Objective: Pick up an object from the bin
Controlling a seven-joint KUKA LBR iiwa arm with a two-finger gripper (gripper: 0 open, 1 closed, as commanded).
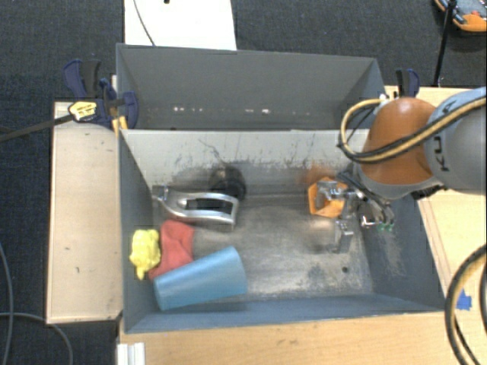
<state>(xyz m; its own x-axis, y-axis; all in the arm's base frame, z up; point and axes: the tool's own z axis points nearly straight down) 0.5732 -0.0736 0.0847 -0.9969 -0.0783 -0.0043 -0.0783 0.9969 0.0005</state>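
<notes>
Claw (344, 239) by part-hidden orange obj. (319, 199)

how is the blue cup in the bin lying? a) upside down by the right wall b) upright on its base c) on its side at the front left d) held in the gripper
c: the blue cup lies on its side on the floor of the bin at the front left, against the red thing, well apart from the gripper at the right.
</notes>
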